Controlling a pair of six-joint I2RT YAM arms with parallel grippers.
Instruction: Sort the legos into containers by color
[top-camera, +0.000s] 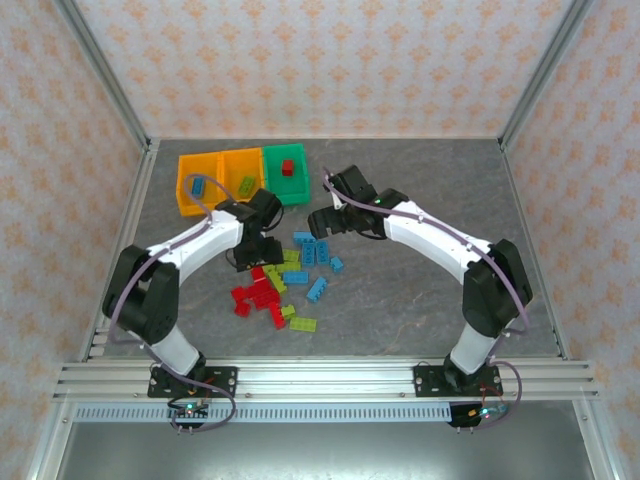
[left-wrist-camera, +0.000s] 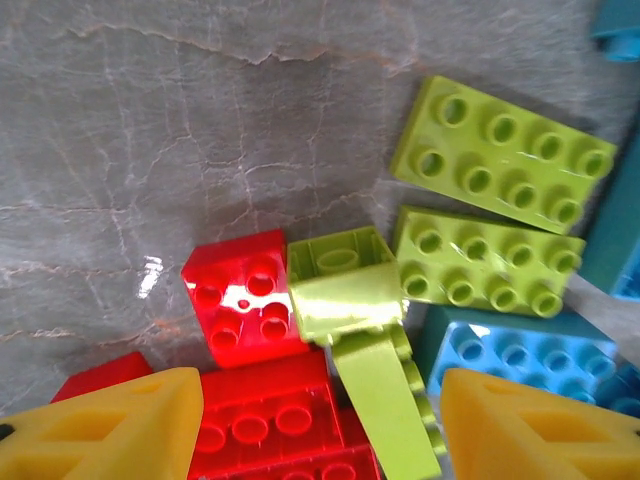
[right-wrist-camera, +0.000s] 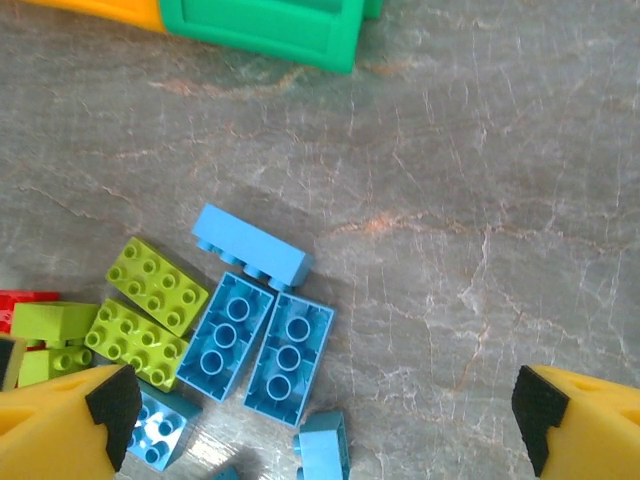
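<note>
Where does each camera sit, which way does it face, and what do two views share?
Top external: above and behind the left arm and right arm, both showing, looking down on the table.
Left wrist: on the left arm, facing down at red legos; the left gripper shows.
Right wrist: on the right arm, facing down at blue legos; the right gripper shows.
Shared: both wrist views hold the pair of lime green bricks.
</note>
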